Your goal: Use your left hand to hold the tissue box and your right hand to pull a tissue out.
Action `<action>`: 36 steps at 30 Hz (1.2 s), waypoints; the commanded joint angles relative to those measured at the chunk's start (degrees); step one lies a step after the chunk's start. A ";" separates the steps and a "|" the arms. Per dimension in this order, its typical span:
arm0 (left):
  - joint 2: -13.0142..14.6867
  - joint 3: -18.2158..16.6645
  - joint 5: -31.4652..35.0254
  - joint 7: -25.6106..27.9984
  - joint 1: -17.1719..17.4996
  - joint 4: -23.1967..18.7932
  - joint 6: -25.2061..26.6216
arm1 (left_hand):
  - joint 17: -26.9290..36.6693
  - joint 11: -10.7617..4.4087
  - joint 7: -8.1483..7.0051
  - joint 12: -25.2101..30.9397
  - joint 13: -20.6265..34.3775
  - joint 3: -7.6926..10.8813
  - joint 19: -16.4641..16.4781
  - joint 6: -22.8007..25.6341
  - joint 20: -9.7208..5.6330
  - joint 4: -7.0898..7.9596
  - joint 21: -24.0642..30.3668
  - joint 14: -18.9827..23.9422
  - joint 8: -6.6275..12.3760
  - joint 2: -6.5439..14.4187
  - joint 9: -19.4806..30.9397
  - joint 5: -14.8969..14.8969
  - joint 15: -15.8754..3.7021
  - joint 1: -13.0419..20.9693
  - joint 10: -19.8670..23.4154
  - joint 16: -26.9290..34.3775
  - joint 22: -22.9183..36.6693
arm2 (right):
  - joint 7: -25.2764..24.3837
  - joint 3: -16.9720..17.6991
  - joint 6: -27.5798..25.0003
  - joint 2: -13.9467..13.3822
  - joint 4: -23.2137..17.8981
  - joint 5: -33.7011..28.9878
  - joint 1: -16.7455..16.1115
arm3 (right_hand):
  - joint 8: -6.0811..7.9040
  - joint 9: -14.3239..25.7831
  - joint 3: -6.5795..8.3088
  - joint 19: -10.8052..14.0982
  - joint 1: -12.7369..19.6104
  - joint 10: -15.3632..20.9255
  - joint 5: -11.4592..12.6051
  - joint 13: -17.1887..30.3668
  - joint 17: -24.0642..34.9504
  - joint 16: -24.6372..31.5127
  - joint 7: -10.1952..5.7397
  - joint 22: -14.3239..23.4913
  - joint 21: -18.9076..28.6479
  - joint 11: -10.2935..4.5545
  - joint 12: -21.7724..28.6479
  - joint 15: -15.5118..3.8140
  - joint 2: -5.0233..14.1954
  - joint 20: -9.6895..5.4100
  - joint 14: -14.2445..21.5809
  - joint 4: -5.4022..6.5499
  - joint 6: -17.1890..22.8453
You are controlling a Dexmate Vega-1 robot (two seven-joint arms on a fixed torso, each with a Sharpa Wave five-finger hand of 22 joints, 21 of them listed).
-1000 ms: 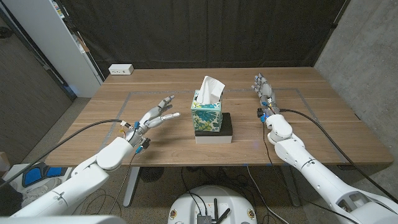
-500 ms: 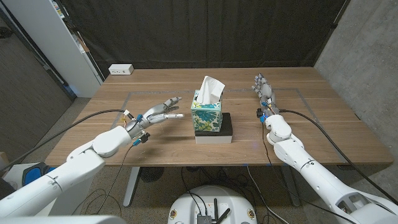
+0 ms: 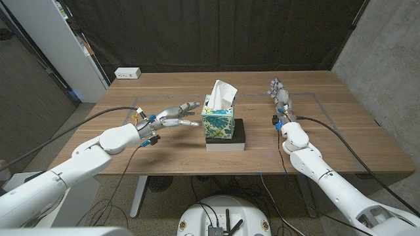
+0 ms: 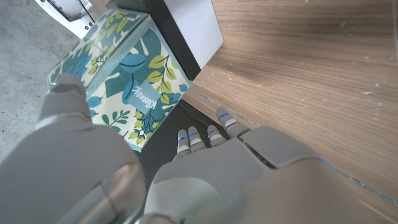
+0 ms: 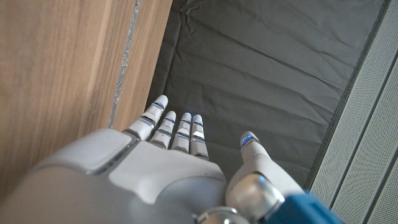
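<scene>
The tissue box (image 3: pixel 218 122), teal with a leaf print, bears a small white logo, "Kleenex". A white tissue (image 3: pixel 222 94) stands from its top. The left hand (image 3: pixel 172 117) reaches just beside the box, fingers spread and empty; the right hand (image 3: pixel 280 97) is well apart from it, fingers straight, empty.

You can read one piece of text: a white brand word in slanted script, "Kleenex", on a small teal label on the side of the leaf-patterned tissue box (image 4: pixel 124 81), seen in your left wrist view. In the head view the box's (image 3: pixel 217 121) print is too small to read.

Even overhead light, soft shadows, sharp focus
</scene>
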 commanded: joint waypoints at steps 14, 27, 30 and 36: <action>-1.05 5.47 0.71 -9.13 -9.65 1.28 3.20 | 0.15 0.85 0.53 -1.33 0.31 -2.04 -1.79 -1.79 2.59 0.23 -0.94 -1.05 -0.15 -0.06 0.24 0.05 1.03 4.00 -0.75 -0.70 0.12 | -1.60 1.40 0.83 -1.32 -2.68 -0.85 -2.78 | 0.33 0.17 -0.16 0.62 -0.34 0.14 0.04 0.17 0.02 0.17 0.33 0.17 -0.48 0.16 -0.05 0.25 0.20 -0.05 0.93 -0.30 0.50; -2.81 7.20 0.68 -11.11 -12.34 3.40 2.76 | 0.15 0.54 0.35 -1.12 0.45 -3.26 -1.11 -0.48 2.94 0.54 -0.48 -0.70 0.32 0.49 0.32 0.55 1.20 6.22 0.97 -0.34 0.13 | -2.86 1.99 0.90 -1.96 -4.22 -2.00 -3.94 | 0.33 0.17 -0.24 0.66 -0.36 0.13 0.03 0.17 -0.07 0.21 0.45 0.16 -0.75 0.10 -0.07 0.65 0.11 0.12 1.18 -0.51 0.46; -3.26 7.55 0.67 -11.44 -12.76 3.76 2.40 | 0.11 -0.32 -0.53 -0.45 0.45 -3.63 -0.04 2.94 2.17 0.58 -0.23 0.61 1.89 0.90 0.34 0.51 0.05 7.91 3.82 -0.03 0.11 | -3.11 2.23 1.03 -2.02 -4.47 -2.07 -4.25 | 0.33 0.17 -0.30 0.67 -0.45 0.17 0.02 0.18 -0.07 0.22 0.48 0.16 -0.86 0.11 -0.06 0.75 0.10 0.20 1.22 -0.51 0.45; -3.97 7.27 -0.59 -10.86 -12.26 4.31 1.41 | 0.03 -0.82 -0.96 0.42 0.47 -3.55 2.06 8.34 1.47 0.70 0.06 2.53 4.63 2.09 0.51 -0.13 -1.55 10.70 8.68 0.08 0.09 | -3.33 2.40 0.84 -2.21 -4.66 -2.36 -4.41 | 0.32 0.17 -0.34 0.64 -0.49 0.18 0.02 0.18 -0.10 0.22 0.46 0.16 -1.01 0.12 -0.06 0.85 0.10 0.25 1.27 -0.57 0.42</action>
